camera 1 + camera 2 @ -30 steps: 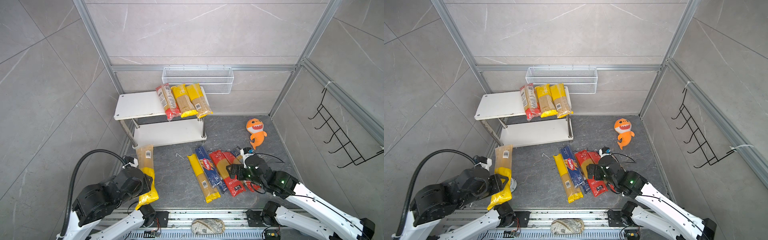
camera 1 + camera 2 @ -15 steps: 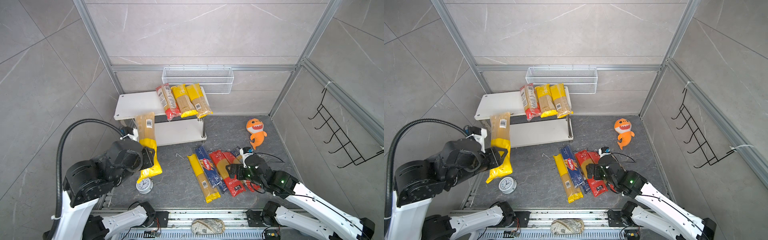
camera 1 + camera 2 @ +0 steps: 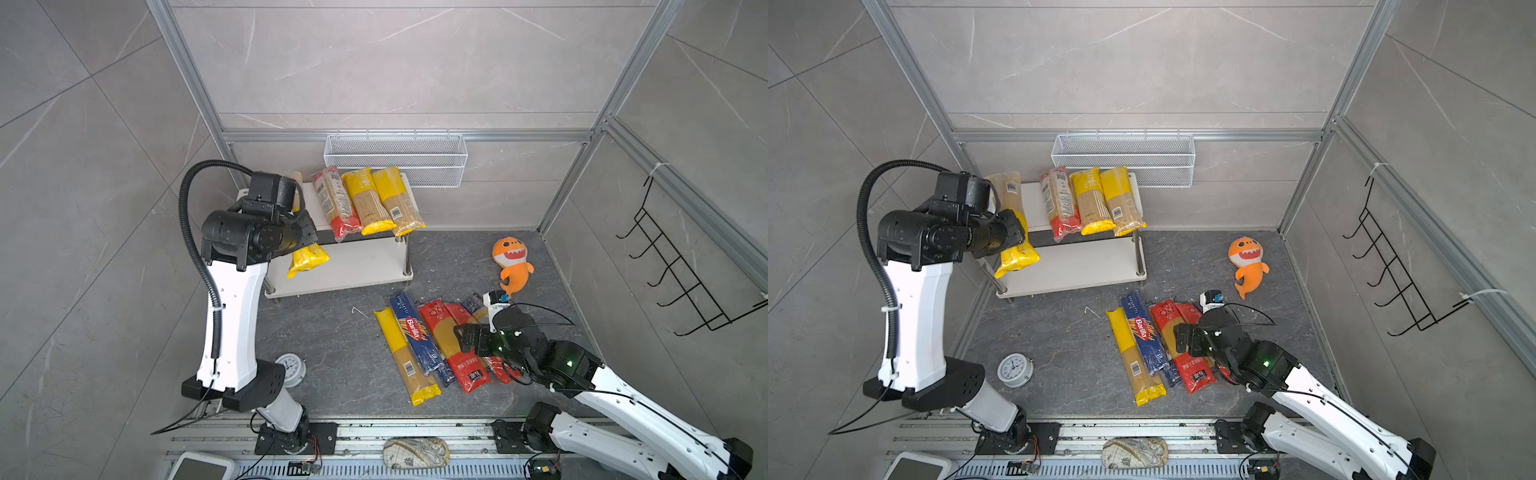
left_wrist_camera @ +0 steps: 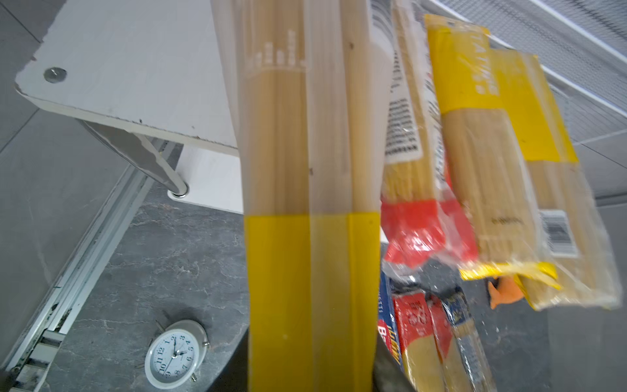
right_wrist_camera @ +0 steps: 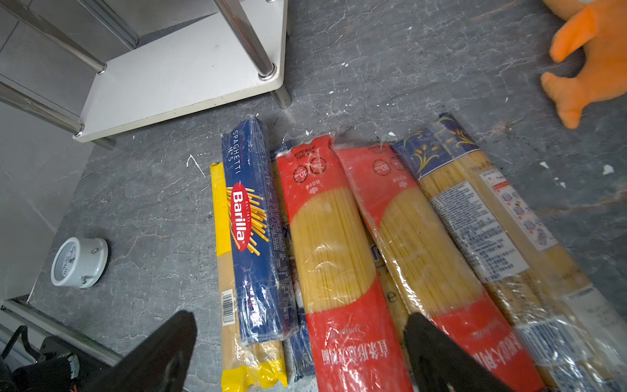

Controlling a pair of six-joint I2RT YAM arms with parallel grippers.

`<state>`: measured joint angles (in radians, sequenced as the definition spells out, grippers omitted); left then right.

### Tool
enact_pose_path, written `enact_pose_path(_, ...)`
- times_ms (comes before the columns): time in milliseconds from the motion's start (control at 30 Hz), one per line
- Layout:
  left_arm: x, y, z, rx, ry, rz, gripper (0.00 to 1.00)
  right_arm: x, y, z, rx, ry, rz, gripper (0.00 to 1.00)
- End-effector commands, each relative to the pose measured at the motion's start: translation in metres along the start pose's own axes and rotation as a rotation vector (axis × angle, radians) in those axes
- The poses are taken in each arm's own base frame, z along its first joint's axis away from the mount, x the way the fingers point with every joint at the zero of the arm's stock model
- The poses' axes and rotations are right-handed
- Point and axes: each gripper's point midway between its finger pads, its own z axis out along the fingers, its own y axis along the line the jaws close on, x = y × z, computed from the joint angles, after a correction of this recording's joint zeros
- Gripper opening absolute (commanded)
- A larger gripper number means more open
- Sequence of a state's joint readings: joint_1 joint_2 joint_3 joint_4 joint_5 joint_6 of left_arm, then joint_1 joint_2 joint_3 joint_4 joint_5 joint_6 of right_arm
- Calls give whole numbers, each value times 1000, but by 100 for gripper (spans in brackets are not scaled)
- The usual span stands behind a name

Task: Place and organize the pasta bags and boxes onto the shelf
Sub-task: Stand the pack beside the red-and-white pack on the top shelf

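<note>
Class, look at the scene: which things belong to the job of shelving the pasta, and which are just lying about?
Belongs to the job:
shelf; three packs on its top board; held pack; floor packs.

Just lying about:
plush shark; alarm clock; wire basket; patterned pouch.

On the upper board of the shelf (image 3: 353, 266), three packs (image 3: 368, 203) are laid side by side at the right; a fourth pack (image 3: 1010, 195) is suspended over the left. Further packs (image 3: 419, 345) are laid on the floor before the shelf, rightward.
</note>
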<state>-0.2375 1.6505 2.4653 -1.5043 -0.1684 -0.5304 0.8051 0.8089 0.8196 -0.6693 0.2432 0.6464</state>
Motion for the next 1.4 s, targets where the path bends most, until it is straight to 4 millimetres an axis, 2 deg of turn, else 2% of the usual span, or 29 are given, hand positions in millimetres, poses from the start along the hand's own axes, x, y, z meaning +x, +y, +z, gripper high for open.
enact_pose_path(0,-39,-29,-25,210,-142,68,0,-9,-8,-10,40,-39,-25,100)
enact_pose_path(267,-71,-20,15,239,-131,21,0,-9,-18,-7,107,-41,-42,100)
enact_pose_path(600,-92,-14,46,281,-130,-11,0,-10,-20,6,157,-26,-52,100)
enact_pose_path(833,-100,-21,58,337,-123,-47,0,-16,-9,8,118,-27,-51,100)
enact_pose_path(1000,-98,-24,70,355,-97,-68,0,-25,11,6,33,-42,-52,100)
enact_pose_path(1100,-96,-25,76,364,-82,-79,9,-34,27,2,-41,-60,-51,100)
enact_pose_path(1167,-94,-25,79,369,-74,-82,19,-41,40,-1,-96,-70,-52,100)
enact_pose_path(1267,-91,-24,82,367,-67,-86,37,-50,58,-6,-175,-80,-55,100)
enact_pose_path(1367,-89,-22,81,357,-69,-87,61,-61,77,-12,-249,-91,-61,100)
